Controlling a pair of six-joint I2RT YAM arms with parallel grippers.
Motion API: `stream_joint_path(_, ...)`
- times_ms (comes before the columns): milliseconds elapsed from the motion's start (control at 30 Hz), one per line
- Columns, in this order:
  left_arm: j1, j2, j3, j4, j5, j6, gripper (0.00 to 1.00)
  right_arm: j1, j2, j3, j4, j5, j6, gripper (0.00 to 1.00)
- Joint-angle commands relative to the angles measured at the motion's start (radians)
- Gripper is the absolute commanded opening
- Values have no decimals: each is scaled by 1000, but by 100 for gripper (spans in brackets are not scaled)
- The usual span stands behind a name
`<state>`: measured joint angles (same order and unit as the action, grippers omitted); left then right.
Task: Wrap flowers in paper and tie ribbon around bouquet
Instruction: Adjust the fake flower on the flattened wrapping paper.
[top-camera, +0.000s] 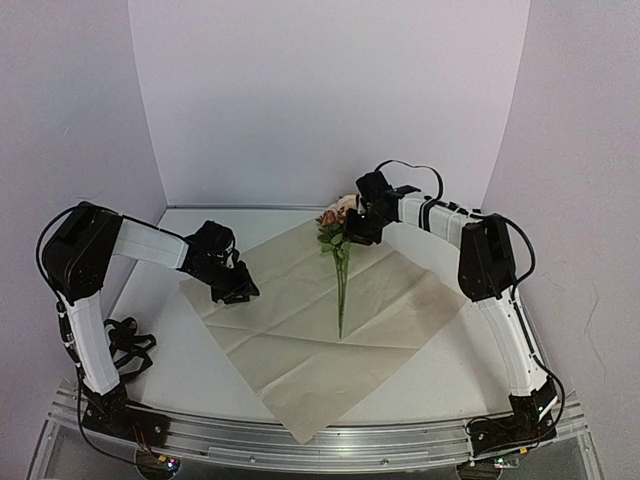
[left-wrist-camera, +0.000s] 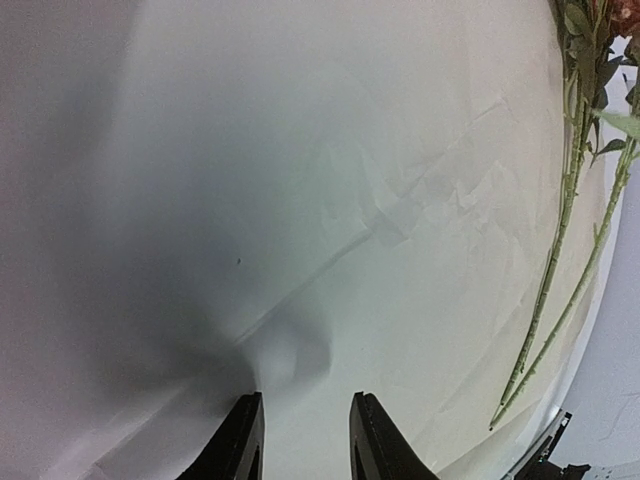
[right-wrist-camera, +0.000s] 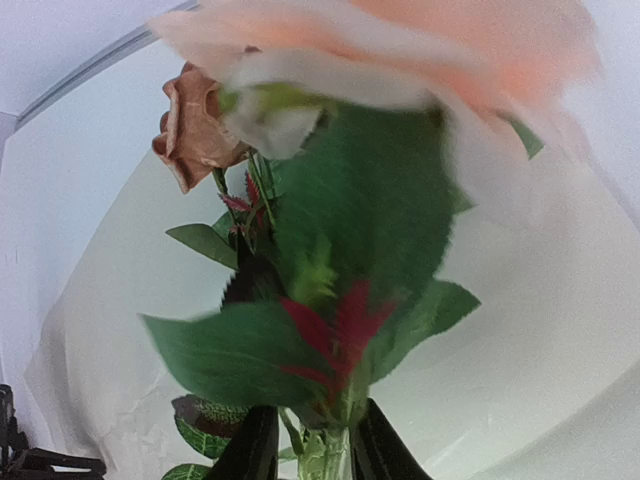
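- Lying along the middle of the paper (top-camera: 290, 350), the flowers (top-camera: 341, 270) have their blooms at the far corner and their stems pointing to the near side. This placement leaves sheet on both sides to fold over.
- The right gripper (right-wrist-camera: 313, 445) straddles the stems just under the leaves, where the bunch is narrow. Its fingers sit close on either side, but I cannot tell whether they pinch or merely flank.
- The left gripper (left-wrist-camera: 305, 430) hangs low over the paper's left corner, fingers slightly apart with nothing between. It seems placed to lift that flap.
- No fold is made yet.
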<state>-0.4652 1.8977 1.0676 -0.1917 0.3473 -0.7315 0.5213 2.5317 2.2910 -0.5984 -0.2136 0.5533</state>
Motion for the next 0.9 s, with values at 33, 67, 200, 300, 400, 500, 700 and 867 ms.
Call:
stream_joint_path(33,5,11,35,13,17,2,32,1,-8,33,3,25,4,40)
stream_joint_path(67,5,12,35,16,19,1,32,1,-18,31,3,24,5,43)
stream_joint_path(200,5,8,37,26,27,-3,33,1,-70,8,1,16,13,62)
stream_joint_path(300,5,1,40,31,30,-5,35,1,-101,-2,-15,25,17,79)
stream_joint_path(400,5,-5,41,39,33,-7,36,1,-121,-2,-42,34,23,97)
stream_joint_path(500,4,-8,40,46,37,-10,37,0,-132,-5,-67,63,33,98)
stream_joint_path(700,5,-11,39,60,44,-16,37,0,-170,-55,-133,116,57,90)
stream_joint_path(867,5,-9,48,61,50,-19,36,2,-215,-136,-158,129,76,75)
